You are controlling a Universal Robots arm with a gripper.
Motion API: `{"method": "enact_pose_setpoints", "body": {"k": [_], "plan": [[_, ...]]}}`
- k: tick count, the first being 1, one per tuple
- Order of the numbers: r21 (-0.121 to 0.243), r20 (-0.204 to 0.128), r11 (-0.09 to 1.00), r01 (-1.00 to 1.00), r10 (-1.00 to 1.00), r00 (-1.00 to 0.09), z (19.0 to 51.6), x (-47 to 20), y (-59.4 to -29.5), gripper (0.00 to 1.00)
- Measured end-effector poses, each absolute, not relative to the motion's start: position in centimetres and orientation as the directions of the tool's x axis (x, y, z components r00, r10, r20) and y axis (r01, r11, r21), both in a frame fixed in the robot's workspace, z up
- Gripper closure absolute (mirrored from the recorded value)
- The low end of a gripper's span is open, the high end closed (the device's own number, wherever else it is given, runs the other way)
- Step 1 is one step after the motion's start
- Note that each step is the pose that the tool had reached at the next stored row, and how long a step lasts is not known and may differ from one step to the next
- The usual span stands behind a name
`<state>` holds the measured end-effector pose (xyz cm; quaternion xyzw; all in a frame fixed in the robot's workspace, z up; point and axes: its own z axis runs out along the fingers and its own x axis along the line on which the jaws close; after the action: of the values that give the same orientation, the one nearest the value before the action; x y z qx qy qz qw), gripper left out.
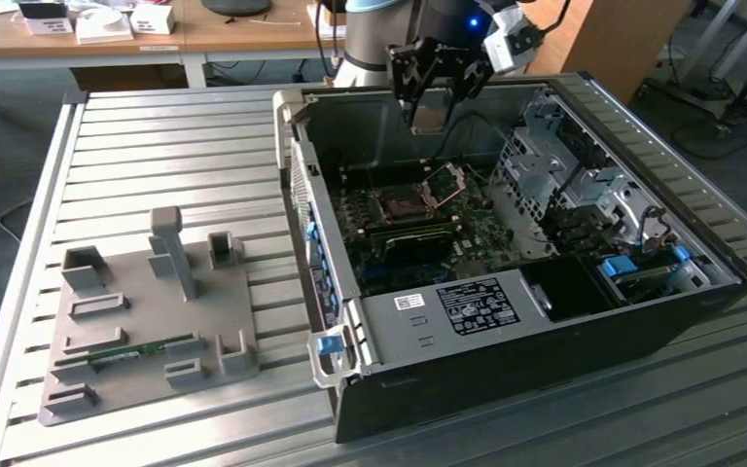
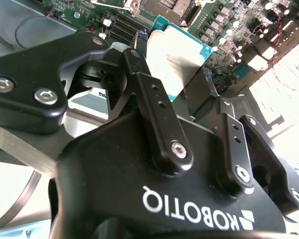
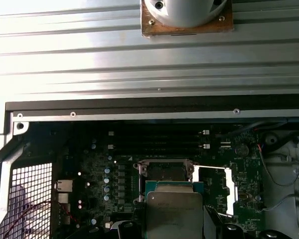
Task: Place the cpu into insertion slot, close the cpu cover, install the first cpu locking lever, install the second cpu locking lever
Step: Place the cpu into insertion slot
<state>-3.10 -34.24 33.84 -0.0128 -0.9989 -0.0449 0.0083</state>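
Observation:
My gripper [image 1: 428,109] hangs above the back of the open computer case, shut on the cpu [image 1: 428,119]. In the second wrist view the cpu [image 2: 178,52], grey-topped with a teal edge, sits between the black fingers [image 2: 152,94]. The first wrist view shows the cpu [image 3: 174,211] hovering just off the insertion slot [image 3: 164,172], apart from it. The insertion slot [image 1: 397,204] lies bare on the green motherboard. The cpu cover [image 1: 445,182] stands swung up beside the slot, its window frame [image 3: 214,185] visible in the first wrist view.
The black computer case [image 1: 504,389] lies on a slatted metal table [image 1: 153,156]. A drive cage [image 1: 568,185] fills the case at the exterior view's right. A grey fixture plate [image 1: 140,321] with a memory stick lies at the exterior view's left. Long memory slots [image 3: 157,139] run beside the socket.

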Motion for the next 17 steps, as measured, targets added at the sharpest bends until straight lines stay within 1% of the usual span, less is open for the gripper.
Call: {"method": "enact_pose_setpoints", "body": {"k": [12,17], "plan": [[0.089,0.017,0.996,0.026,0.025,-1.0,32.3,-3.1,-34.2,0.46],[0.089,0.017,0.996,0.026,0.025,-1.0,32.2,-3.1,-34.2,0.46]]}}
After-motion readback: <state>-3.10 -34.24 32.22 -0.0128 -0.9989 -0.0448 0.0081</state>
